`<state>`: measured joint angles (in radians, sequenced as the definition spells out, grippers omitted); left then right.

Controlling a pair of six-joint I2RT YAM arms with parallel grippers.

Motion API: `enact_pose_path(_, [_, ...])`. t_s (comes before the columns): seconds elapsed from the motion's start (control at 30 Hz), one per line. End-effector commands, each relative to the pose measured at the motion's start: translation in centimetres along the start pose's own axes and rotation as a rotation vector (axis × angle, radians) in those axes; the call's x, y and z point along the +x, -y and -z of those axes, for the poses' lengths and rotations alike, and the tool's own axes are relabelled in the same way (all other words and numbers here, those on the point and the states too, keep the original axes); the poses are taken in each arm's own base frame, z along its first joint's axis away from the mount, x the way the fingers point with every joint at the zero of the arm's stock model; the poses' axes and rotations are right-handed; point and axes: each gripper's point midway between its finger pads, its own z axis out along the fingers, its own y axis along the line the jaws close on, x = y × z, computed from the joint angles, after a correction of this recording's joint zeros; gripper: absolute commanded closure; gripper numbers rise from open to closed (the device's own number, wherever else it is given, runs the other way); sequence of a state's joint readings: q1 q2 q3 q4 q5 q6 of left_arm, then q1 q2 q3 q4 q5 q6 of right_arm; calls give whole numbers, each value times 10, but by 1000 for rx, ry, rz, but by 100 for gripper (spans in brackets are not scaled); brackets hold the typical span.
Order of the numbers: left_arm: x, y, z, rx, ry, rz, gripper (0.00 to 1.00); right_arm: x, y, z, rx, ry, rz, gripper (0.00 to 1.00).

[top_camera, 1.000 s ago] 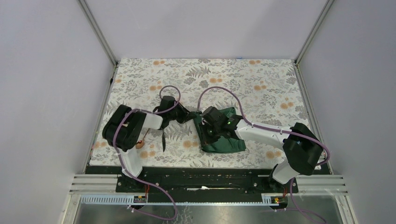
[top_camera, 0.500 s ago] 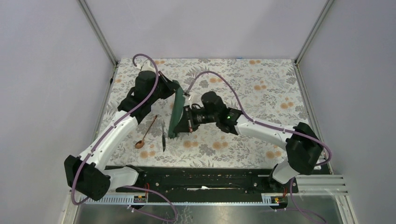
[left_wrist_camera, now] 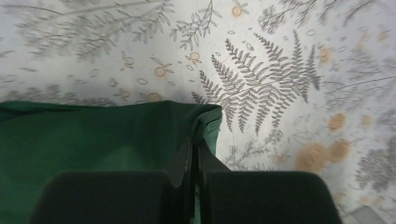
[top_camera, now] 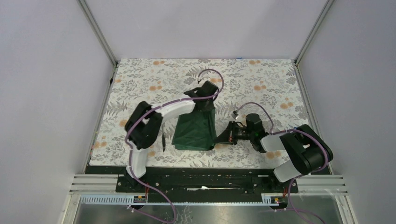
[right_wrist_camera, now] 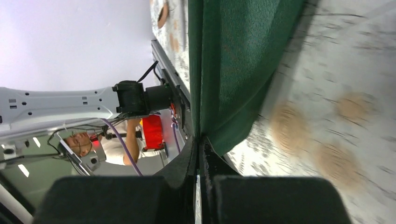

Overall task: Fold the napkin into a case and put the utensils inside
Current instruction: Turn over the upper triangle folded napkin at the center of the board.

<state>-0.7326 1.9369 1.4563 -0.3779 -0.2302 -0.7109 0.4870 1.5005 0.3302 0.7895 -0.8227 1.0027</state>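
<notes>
The dark green napkin (top_camera: 194, 130) hangs between my two grippers over the tablecloth, near the table's front middle. My left gripper (top_camera: 208, 105) reaches over from the left and is shut on the napkin's far right corner; the left wrist view shows its jaws (left_wrist_camera: 194, 142) pinching the cloth (left_wrist_camera: 93, 135). My right gripper (top_camera: 218, 139) is shut on the napkin's near right corner, with the cloth edge (right_wrist_camera: 233, 60) running out of its jaws (right_wrist_camera: 200, 142). The thin black knife (top_camera: 164, 142) lies just left of the napkin. The copper spoon is hidden behind the left arm.
The floral tablecloth (top_camera: 261, 84) covers the table. Grey walls close in the back and both sides. The black base rail (top_camera: 205, 177) runs along the near edge. The left arm's elbow (top_camera: 142, 130) stands over the knife area.
The napkin went from hanging upright between both grippers to hanging at a slant between them. My left gripper swung right with its corner. My right gripper drew back towards the near right.
</notes>
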Motion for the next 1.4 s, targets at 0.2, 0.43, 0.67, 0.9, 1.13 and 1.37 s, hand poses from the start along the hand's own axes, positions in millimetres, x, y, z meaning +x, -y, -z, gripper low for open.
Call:
enact_pose_path(0.2, [-29, 75, -40, 165, 101, -27, 100, 23, 81, 35, 313, -108, -72, 100])
enact_pose_path(0.43, [-16, 113, -34, 346, -8, -106, 63, 15, 107, 65, 614, -70, -91, 78])
enact_pose_path(0.67, [-26, 125, 45, 487, -44, -142, 29, -8, 83, 77, 656, 24, -43, 40])
enact_pose_path(0.9, [66, 88, 86, 573, -227, -198, 15, -17, 72, 61, 565, 14, -65, 54])
enact_pose_path(1.13, [149, 62, 94, 472, -281, -349, 42, -3, 76, 51, 477, -37, -111, 69])
enact_pose_path(1.37, [185, 65, 79, 360, -292, -471, 40, 5, 86, 50, 464, -59, -129, 70])
